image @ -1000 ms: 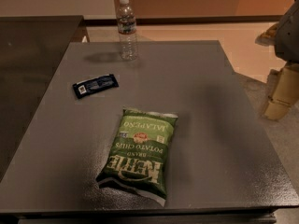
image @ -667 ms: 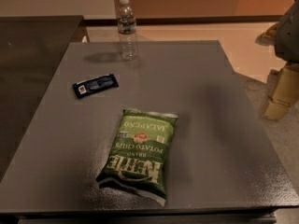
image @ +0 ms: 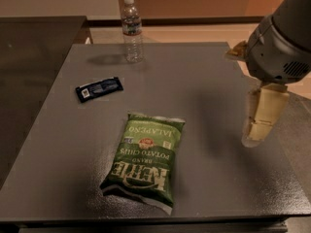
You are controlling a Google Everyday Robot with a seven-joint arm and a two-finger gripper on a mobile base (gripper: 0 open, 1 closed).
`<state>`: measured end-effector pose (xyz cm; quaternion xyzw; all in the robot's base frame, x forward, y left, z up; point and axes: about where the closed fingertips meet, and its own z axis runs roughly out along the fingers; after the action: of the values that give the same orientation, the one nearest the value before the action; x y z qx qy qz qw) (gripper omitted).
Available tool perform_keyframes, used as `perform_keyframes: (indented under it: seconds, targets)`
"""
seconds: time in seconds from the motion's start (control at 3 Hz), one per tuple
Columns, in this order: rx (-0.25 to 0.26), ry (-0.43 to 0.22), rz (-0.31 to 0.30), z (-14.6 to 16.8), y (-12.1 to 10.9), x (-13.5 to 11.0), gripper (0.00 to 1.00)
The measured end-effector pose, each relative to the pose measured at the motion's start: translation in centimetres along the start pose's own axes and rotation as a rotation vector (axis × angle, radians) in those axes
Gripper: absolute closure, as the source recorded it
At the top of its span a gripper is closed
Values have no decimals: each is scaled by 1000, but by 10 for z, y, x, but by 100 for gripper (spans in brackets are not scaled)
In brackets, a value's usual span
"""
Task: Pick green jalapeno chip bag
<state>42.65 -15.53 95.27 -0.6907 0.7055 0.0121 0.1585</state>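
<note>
The green jalapeno chip bag [image: 146, 161] lies flat on the grey table [image: 204, 81], near the front middle, its label upside down to me. My gripper [image: 257, 125] hangs cream-coloured below the grey arm housing [image: 279, 47] over the table's right side. It is to the right of the bag, well apart from it and above the surface. It holds nothing that I can see.
A clear water bottle [image: 131, 30] stands upright at the table's back, left of centre. A small dark blue packet [image: 98, 88] lies left of the middle. A dark counter [image: 34, 57] adjoins the table on the left. Tan floor lies beyond the right edge.
The arm and gripper have moved left, from beyond the table's right edge to over its right side, closer to the bag. The bag, bottle and packet have not moved.
</note>
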Motion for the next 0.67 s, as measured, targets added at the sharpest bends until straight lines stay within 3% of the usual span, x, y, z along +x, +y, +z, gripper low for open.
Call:
perform_keyframes:
  seconds: [0.67]
  targets:
    - [-88,-92,-194,47,25,-67,0]
